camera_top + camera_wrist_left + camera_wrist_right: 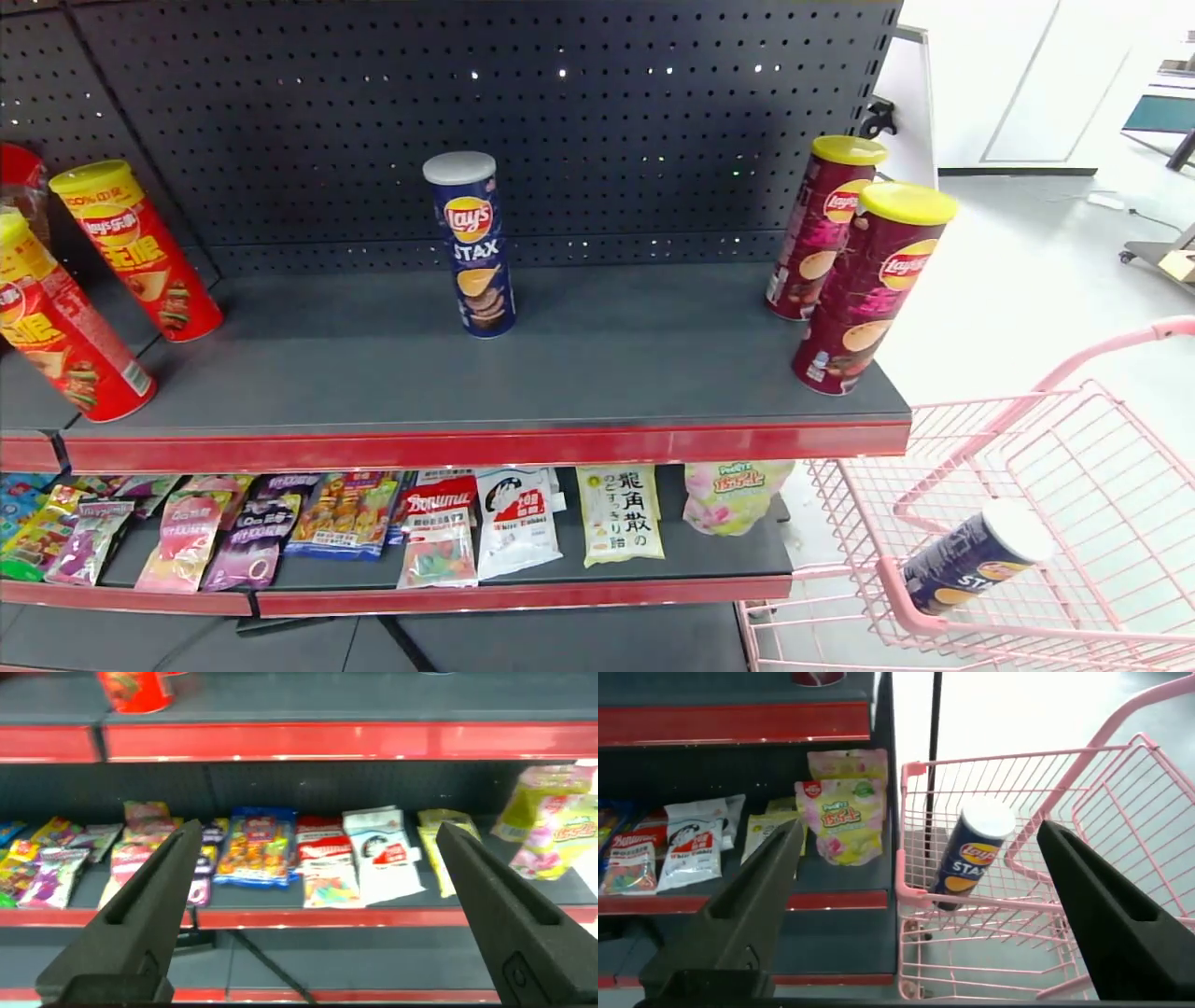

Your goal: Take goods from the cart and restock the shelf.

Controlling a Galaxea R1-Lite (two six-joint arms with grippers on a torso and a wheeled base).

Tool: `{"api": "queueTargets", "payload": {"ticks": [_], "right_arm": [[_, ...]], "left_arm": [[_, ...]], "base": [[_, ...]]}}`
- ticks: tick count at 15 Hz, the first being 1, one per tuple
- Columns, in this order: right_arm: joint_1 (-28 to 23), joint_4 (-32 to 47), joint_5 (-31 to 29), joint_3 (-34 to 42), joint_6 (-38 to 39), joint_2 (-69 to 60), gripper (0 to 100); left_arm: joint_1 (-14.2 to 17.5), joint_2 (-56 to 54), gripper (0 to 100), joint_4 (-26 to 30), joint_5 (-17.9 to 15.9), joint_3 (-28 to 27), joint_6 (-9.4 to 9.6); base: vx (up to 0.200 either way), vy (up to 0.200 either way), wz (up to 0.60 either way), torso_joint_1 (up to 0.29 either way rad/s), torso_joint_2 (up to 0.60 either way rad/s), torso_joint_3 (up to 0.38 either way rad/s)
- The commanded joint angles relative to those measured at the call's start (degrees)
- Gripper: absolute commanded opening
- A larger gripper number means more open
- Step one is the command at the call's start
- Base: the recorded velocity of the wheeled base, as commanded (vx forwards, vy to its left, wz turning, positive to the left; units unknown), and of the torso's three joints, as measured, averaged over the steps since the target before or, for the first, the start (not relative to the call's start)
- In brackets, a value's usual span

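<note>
The shelf (579, 373) holds a standing can (471, 245) at mid-deck. Right of it, in the pink cart (1106, 352), a blue can (976, 557) leans, long axis slanted, white lid up and away from the shelf. My left gripper (318, 835) and right gripper (920, 831) gape wide, both empty

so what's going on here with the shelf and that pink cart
A two-armed robot is restocking a shop shelf from the pink cart. Neither gripper holds anything. The right gripper is open and faces the cart, where a blue can lies tilted against the wire. The left gripper is open in front of the snack bags on the lower shelf. A matching can stands on the upper shelf.
</note>
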Motion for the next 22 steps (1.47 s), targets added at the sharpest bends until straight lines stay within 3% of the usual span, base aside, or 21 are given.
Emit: {"api": "queueTargets", "payload": {"ticks": [1, 3, 13, 22], "right_arm": [[0.0, 0.0, 0.0, 0.0, 0.0, 0.0, 100], [0.0, 0.0, 0.0, 0.0, 0.0, 0.0, 100], [0.0, 0.0, 0.0, 0.0, 0.0, 0.0, 100], [0.0, 0.0, 0.0, 0.0, 0.0, 0.0, 100]], "left_arm": [[0.0, 0.0, 100, 0.0, 0.1, 0.0, -0.01], [0.0, 0.0, 100, 0.0, 0.1, 0.1, -0.01], [0.0, 0.0, 100, 0.0, 0.1, 0.1, -0.01], [0.0, 0.0, 100, 0.0, 0.1, 0.1, -0.01]], "base": [[0.000, -0.200, 0.00, 0.002, 0.00, 0.002], [0.000, 0.000, 0.00, 0.000, 0.00, 0.000], [0.000, 0.000, -0.60, 0.003, 0.00, 0.002], [0.000, 0.000, 0.00, -0.016, 0.04, 0.024]]}}
